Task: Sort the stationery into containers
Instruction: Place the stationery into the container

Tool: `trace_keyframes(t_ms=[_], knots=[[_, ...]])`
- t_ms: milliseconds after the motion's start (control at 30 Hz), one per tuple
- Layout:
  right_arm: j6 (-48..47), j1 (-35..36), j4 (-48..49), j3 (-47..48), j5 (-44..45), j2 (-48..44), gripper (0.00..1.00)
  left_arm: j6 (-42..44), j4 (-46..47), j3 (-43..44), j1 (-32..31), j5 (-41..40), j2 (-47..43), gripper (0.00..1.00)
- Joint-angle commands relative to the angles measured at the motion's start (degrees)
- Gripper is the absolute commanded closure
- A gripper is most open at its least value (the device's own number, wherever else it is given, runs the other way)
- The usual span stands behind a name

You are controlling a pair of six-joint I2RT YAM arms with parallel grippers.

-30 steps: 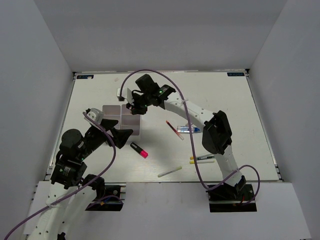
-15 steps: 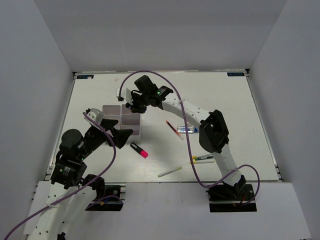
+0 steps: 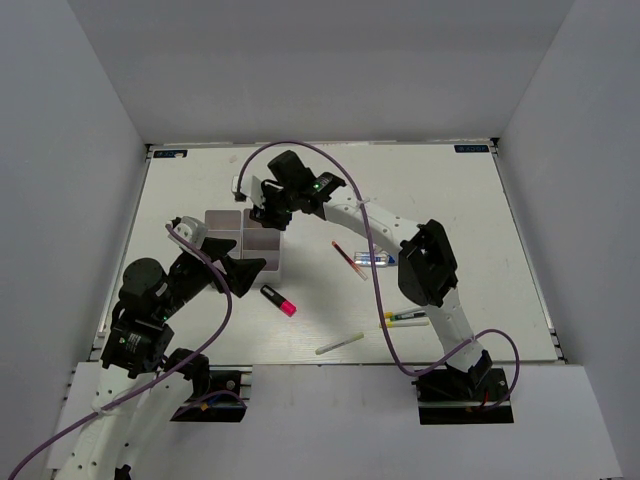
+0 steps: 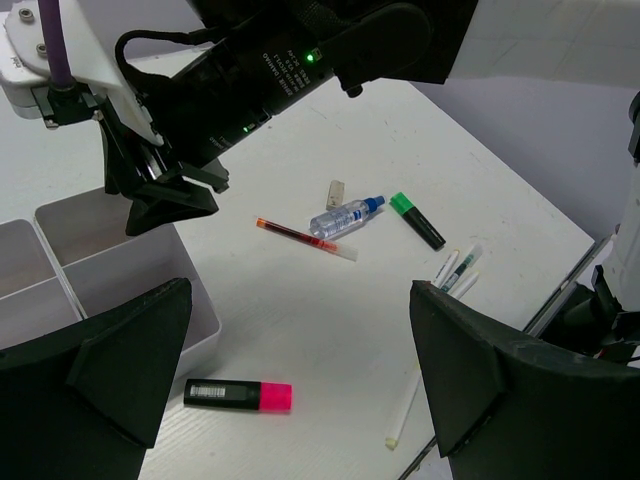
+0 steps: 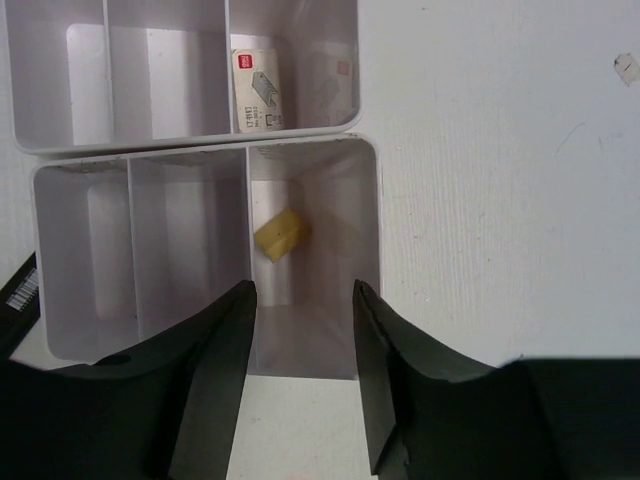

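The white containers (image 3: 232,232) sit at the left middle of the table. My right gripper (image 3: 268,214) hovers over their right end, open and empty (image 5: 303,300). Below it a yellow eraser (image 5: 280,234) lies in the right compartment of one bin (image 5: 312,345). A small white box of staples lies in the other bin. My left gripper (image 3: 247,266) is open and empty (image 4: 300,390) high above the table, with the pink-tipped highlighter (image 4: 238,394) below and ahead of it. On the table lie the red pen (image 4: 305,239), clear-blue tube (image 4: 345,216), green highlighter (image 4: 417,220), yellow-capped markers (image 4: 455,270) and white stick (image 4: 410,405).
A small eraser (image 4: 336,193) lies beside the tube. The right arm (image 3: 380,225) arches over the table's middle, and its cable loops above it. The table's raised edges (image 3: 520,230) and grey walls close in the work area.
My right gripper has shifted slightly back and left over the bins, and its elbow has moved a little left. The left arm and the loose items have not moved.
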Motion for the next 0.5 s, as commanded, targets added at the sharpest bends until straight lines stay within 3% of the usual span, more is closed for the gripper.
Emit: trace_keyframes(t_ms=[0, 100, 233, 267, 333, 367, 433, 467], knots=[[1.1, 0.2, -0.2, 2.5, -1.1, -4.2, 0.52, 0.8, 0.5, -0.1, 0.4, 0.2, -0.6, 0.0], [2.3, -0.3, -1.0, 0.4, -0.1, -8.2, 0.68, 0.8, 0.5, -0.1, 0.4, 0.2, -0.6, 0.0], [3.1, -1.7, -0.1, -9.1, 2.2, -18.3, 0.84, 0.8, 1.1, -0.6, 0.4, 0.8, -0.6, 0.13], [3.1, -2.4, 0.8, -14.4, 2.4, -20.1, 0.87, 0.8, 1.6, -1.1, 0.4, 1.4, -0.6, 0.35], [3.3, -3.9, 3.0, -26.4, 3.3, -28.3, 0.95, 0.8, 1.7, -1.8, -0.2, 1.4, 0.4, 0.66], [3.0, -4.4, 5.0, -29.9, 3.6, -30.4, 0.96, 0.2, 1.7, -1.8, -0.2, 1.4, 1.1, 0.87], [1.7, -6.9, 7.4, -42.1, 4.3, -39.9, 0.96, 0.2, 1.1, -1.8, -0.2, 1.4, 3.1, 0.91], [0.2, -7.4, 7.6, -44.6, 4.6, -44.2, 0.93, 0.2, 0.6, -1.8, -0.2, 1.4, 5.4, 0.85]])
